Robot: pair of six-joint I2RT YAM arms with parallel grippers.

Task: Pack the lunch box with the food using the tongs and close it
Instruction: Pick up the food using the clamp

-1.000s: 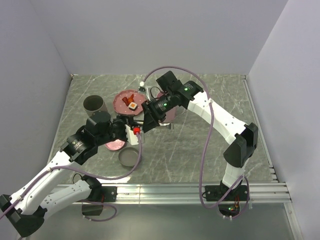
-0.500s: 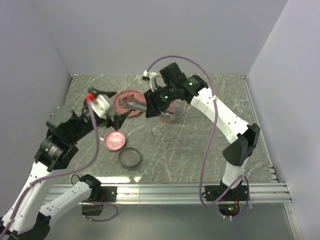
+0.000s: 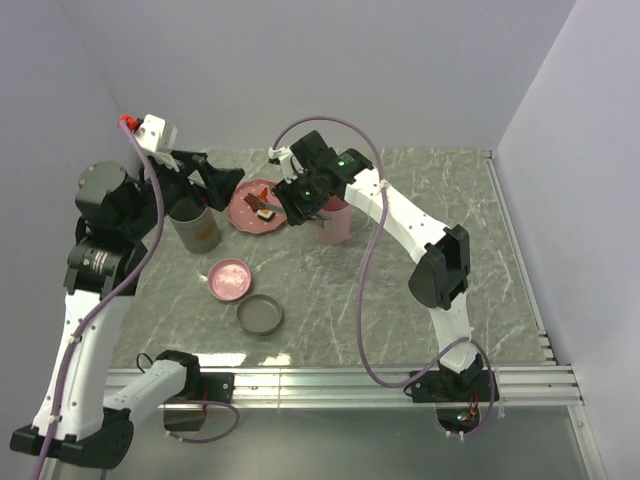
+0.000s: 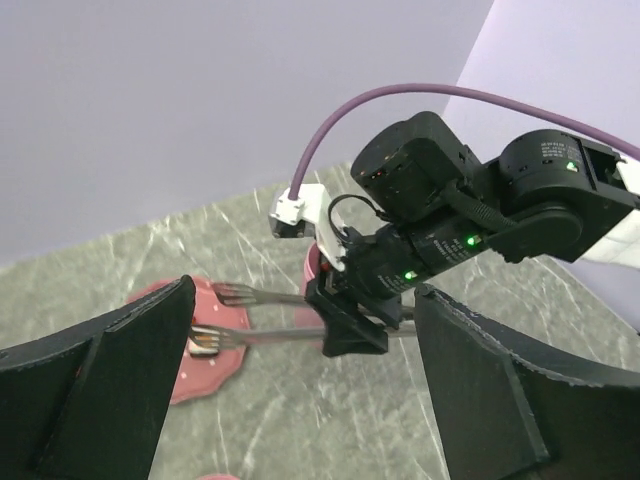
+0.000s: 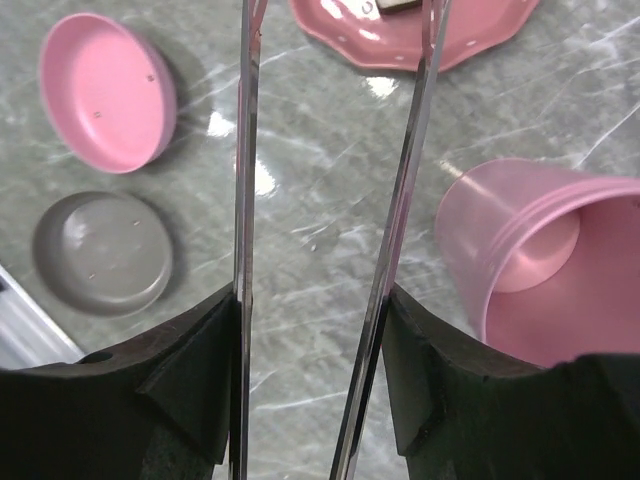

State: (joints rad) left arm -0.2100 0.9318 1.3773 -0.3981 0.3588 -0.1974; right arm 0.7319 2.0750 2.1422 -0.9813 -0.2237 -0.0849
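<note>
– Left gripper [image 4: 307, 300] was spread wide and held nothing. It hung raised off the table [image 3: 400, 260], above the grey cup [image 3: 195, 225].
– And the right one?
– Right gripper [image 5: 312, 310] was clamped on the tongs [image 5: 245, 180], one finger pressed against the outside of each arm, partway along. The two arms stood apart, not squeezed together.
– Where were the tips?
– Over the pink plate [image 3: 240, 212], right by the white cube [image 3: 265, 213]. Couldn't tell from any view whether they touched it.
– Food?
– On the plate. Red-orange strips [image 3: 261, 192] sat on the side farther from the arm bases, and the cube with its orange top sat on the nearer side.
– Containers?
– Pink cup [image 3: 335, 225] stood upright and open-topped just right of the plate, beside the right wrist. The grey cup stood upright left of the plate. Pink lid [image 3: 230, 280] and grey lid [image 3: 260, 315] lay flat on the table nearer the bases, close to each other but not touching, and apart from both cups.
</note>
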